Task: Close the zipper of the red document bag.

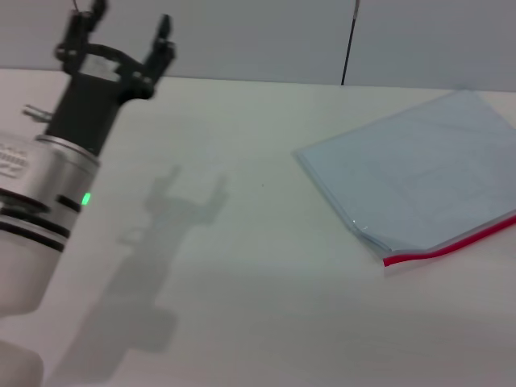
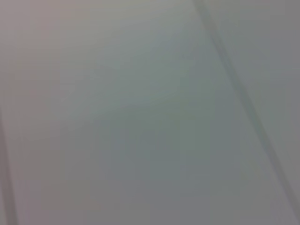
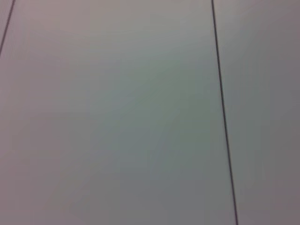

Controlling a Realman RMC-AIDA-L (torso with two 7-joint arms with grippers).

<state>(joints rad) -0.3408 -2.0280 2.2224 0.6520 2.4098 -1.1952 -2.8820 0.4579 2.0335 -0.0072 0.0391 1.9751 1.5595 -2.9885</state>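
Observation:
The red document bag, a flat translucent pale blue pouch, lies on the white table at the right in the head view, running off the right edge. Its zipper is a thin bright red strip along the near long edge. My left gripper is raised at the far left, far from the bag, open with nothing between its fingers. The right gripper is out of view. Both wrist views show only a plain grey surface with thin dark lines.
A grey wall rises behind the table's far edge, with a thin dark vertical seam. The left arm casts a shadow on the table between it and the bag.

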